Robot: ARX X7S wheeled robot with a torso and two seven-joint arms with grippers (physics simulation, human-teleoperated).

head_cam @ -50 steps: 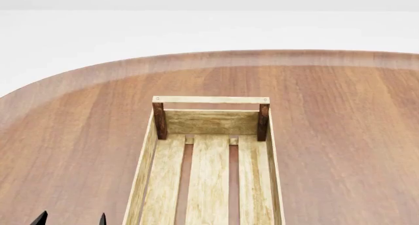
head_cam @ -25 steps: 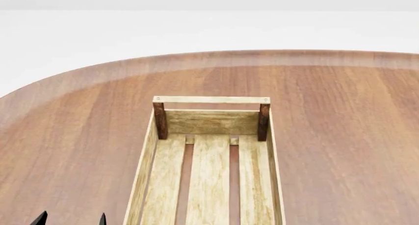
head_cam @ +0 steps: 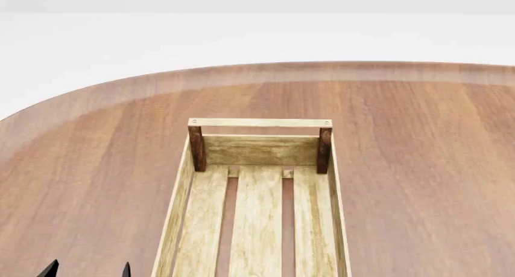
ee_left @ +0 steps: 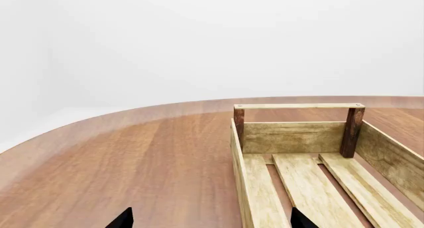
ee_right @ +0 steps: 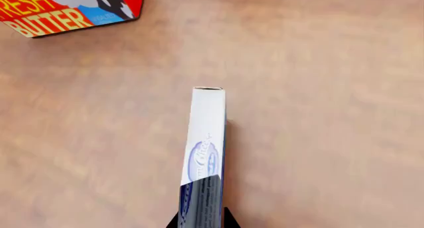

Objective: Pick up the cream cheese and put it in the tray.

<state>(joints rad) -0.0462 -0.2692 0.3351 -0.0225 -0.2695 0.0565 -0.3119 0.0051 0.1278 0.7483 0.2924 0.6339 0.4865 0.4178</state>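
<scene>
Right claw [ee_right: 202, 222]: only two dark fingertip points show at the frame edge of the right wrist view, one on each side of the cream cheese [ee_right: 205, 158], close against its narrow faces. The box stands on edge between them, thin white face toward the camera, blue oval logo partly readable, darker printed band at the end nearest the claw. The tips look closed on the box, with no gap visible between tips and box. Whether the box is lifted or touching the counter [ee_right: 318, 114] cannot be told; a slight shadow runs along one side of it. Well apart from it, a red and orange butter box [ee_right: 69, 9] lies on the counter, cut off by the frame corner. The right claw is out of the head view. Left claw [ee_left: 208, 219]: two dark fingertips show in the left wrist view, set wide apart, nothing between them; in the head view the same tips [head_cam: 87, 270] sit at the lower left. One tip lies over bare counter, the other over the tray [ee_left: 251, 188], so the claw straddles the tray's near side wall. The tray is a long crate of pale slats with dark brown corner posts [head_cam: 196, 148], its floor bare in both views. The cream cheese is outside the tray.
</scene>
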